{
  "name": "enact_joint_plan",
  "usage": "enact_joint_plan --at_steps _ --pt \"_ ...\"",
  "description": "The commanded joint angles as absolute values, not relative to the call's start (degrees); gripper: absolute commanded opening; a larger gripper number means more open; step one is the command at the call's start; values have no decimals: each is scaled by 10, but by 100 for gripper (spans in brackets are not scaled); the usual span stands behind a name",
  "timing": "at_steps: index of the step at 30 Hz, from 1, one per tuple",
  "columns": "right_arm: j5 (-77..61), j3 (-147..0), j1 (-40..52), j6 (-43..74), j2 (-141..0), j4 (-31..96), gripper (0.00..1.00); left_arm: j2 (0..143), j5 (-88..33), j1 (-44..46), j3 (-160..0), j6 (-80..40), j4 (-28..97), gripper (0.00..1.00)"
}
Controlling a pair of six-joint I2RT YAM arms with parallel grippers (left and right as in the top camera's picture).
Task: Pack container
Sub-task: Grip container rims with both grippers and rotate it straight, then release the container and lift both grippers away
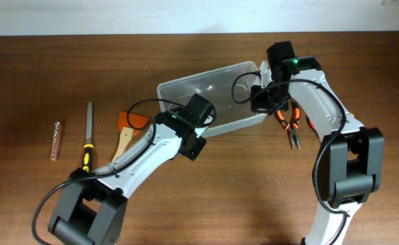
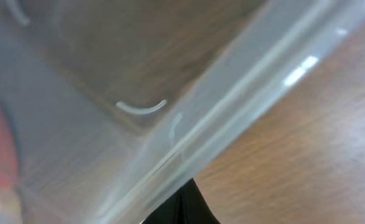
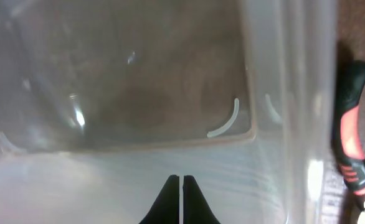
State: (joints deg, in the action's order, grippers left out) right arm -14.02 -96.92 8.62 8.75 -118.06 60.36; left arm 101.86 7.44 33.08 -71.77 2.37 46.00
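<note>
1. I see the clear container (image 1: 210, 85) sitting on the bench (image 1: 43, 75), centre-back.
2. My left end effector (image 2: 181, 210) is pressed together at its near long wall.
3. My right end effector (image 3: 181, 200) is pressed together at its right end, near orange-handled pliers (image 3: 350, 143).

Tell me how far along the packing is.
Done: nothing; the container looks empty. In hand: the left pincer and right pincer, both shut, sit at its walls, holding no tool. To do: pliers, yellow-handled tool, wooden-handled scraper and small rod lie outside it.
</note>
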Motion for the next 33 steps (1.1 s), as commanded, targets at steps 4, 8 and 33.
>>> enact_joint_plan --at_steps 4,8,33 --pt "-148 -966 86 58 -1183 629 4 1013 95 273 -713 22 452 2" --pt "-148 -966 86 58 -1183 645 4 1013 92 238 -713 22 432 3" --pt "-122 -1097 -23 100 -1107 635 4 832 110 116 -814 -8 487 29"
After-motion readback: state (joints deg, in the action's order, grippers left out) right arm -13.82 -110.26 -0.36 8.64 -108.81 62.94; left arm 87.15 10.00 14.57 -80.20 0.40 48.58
